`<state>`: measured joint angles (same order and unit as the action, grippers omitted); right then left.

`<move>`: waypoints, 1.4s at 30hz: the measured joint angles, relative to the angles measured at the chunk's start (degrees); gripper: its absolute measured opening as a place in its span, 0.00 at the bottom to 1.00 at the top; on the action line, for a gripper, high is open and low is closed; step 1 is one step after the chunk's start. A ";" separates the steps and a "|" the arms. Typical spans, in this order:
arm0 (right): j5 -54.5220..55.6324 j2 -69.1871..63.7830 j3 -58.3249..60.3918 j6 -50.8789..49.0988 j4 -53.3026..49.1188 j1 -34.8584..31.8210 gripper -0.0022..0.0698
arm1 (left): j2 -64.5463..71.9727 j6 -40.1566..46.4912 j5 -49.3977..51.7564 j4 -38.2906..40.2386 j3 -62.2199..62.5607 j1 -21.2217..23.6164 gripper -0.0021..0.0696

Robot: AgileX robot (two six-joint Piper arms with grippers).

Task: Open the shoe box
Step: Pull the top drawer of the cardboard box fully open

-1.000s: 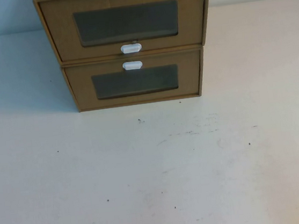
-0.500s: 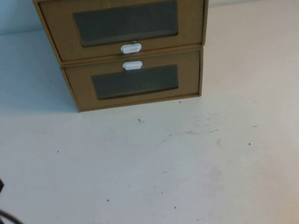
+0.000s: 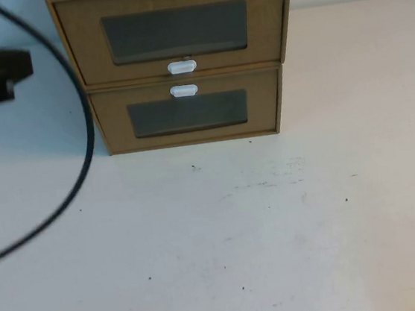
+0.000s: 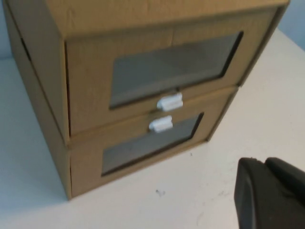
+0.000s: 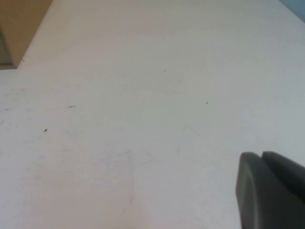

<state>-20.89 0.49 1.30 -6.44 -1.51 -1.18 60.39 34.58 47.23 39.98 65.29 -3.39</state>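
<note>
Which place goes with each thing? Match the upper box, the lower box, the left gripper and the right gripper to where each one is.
Things:
1. upper box
2. lower box
3. left gripper
4. right gripper

Places:
a. shut, above the bare table, apart from the boxes
b. resting directly on the table
c. shut, to the left of the stacked boxes
d. stacked on the other box

Pairs: 1-d, 2-b, 3-c, 4-a.
</note>
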 joint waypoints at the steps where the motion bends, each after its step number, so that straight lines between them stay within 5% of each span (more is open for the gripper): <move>1: 0.00 0.00 0.00 0.00 0.00 0.00 0.01 | 2.60 0.51 0.52 0.41 3.36 0.00 0.02; 9: 0.00 0.00 0.00 0.00 0.00 0.00 0.01 | 24.00 1.36 7.52 1.60 32.64 -1.37 0.02; 20: 0.00 0.00 0.00 0.00 0.00 0.00 0.01 | 47.66 0.85 12.89 0.91 63.09 -9.90 0.02; 42: 5.93 0.00 0.00 0.00 1.11 0.00 0.01 | 61.62 4.20 4.02 0.43 67.56 -11.66 0.02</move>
<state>-14.96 0.49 1.30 -6.44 -0.40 -1.18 122.01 38.79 51.24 40.41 132.85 -15.05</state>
